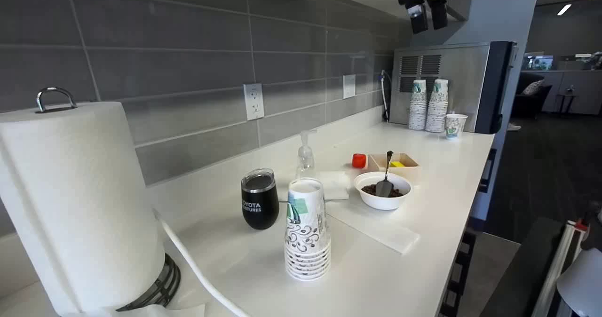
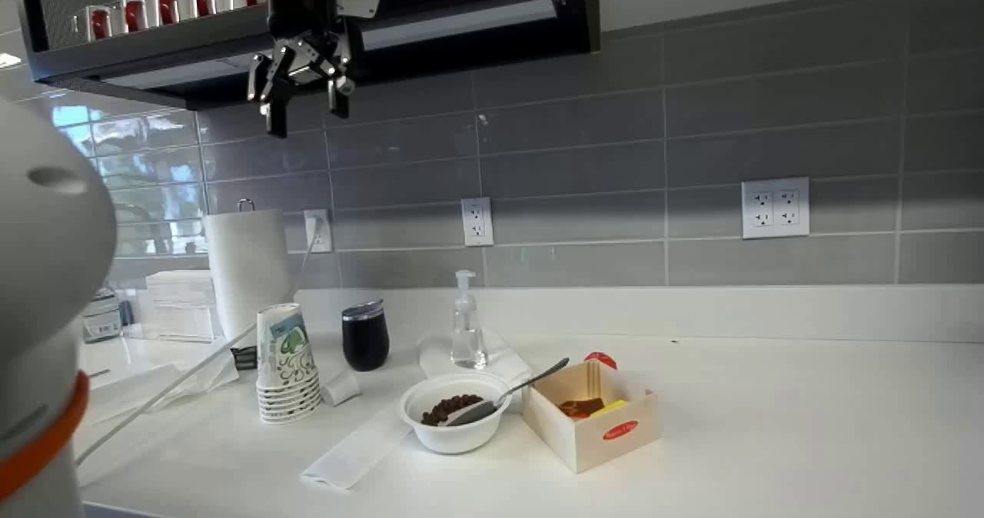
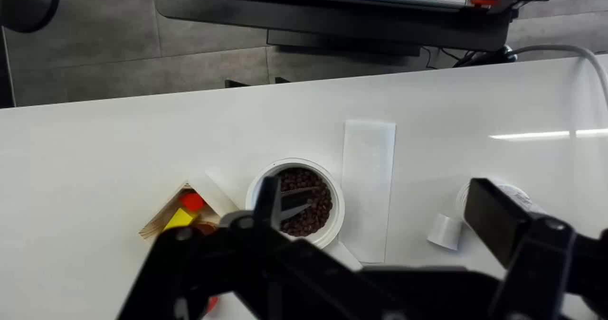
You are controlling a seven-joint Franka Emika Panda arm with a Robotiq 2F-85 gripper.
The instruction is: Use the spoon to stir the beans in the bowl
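Observation:
The white bowl stands on the counter in both exterior views, its outer wall visible [image 1: 382, 205] [image 2: 455, 441]. It holds dark brown beans [image 1: 370, 190] [image 2: 444, 409] [image 3: 319, 215]. The spoon [image 1: 384, 187] [image 2: 530, 380] looks dark grey and metallic. Its head rests in the beans and its handle leans up past the rim toward the wooden box. My gripper [image 1: 429, 21] [image 2: 307, 112] is open and empty, high above the counter. In the wrist view, the gripper [image 3: 380, 199] has its fingers wide apart; one finger covers part of the bowl [image 3: 338, 206] and the spoon handle.
A wooden box [image 2: 611, 449] with coloured pieces stands beside the bowl. A folded napkin [image 2: 354, 453], stacked paper cups [image 1: 306, 227], a black tumbler [image 1: 260, 204] and a soap pump [image 2: 467, 333] are nearby. A dark overhead cabinet [image 2: 461, 57] hangs near the gripper.

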